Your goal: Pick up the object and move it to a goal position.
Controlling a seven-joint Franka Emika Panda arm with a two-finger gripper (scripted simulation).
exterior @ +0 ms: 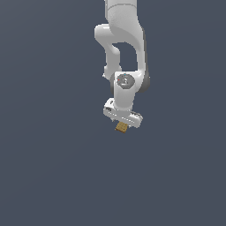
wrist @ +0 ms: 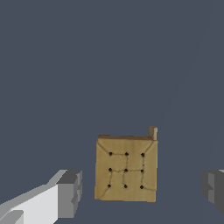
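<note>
The arm (exterior: 121, 48) is reaching down from the top of the exterior view, white links folding over a grey-capped joint, and the gripper (exterior: 122, 121) is hanging right over the block (exterior: 122, 127). From out here the block is just a tan speck peeking out beneath the white hand, its top edge tucked under the hand.

The wrist view is giving a far better look. The block (wrist: 126, 168) is lying flat on the dark grey floor (wrist: 87, 65), squarish, tan-brown, showing nine dark dots in a three-by-three grid joined by thin lines (there is also a small peg standing up at one corner). One grey fingertip (wrist: 70, 194) is sitting off one side of the block and the other at the far side, floor showing between each fingertip and the block. So the jaws are spread wide and gripping nothing, the block lying between them, a little nearer one fingertip than the other.
</note>
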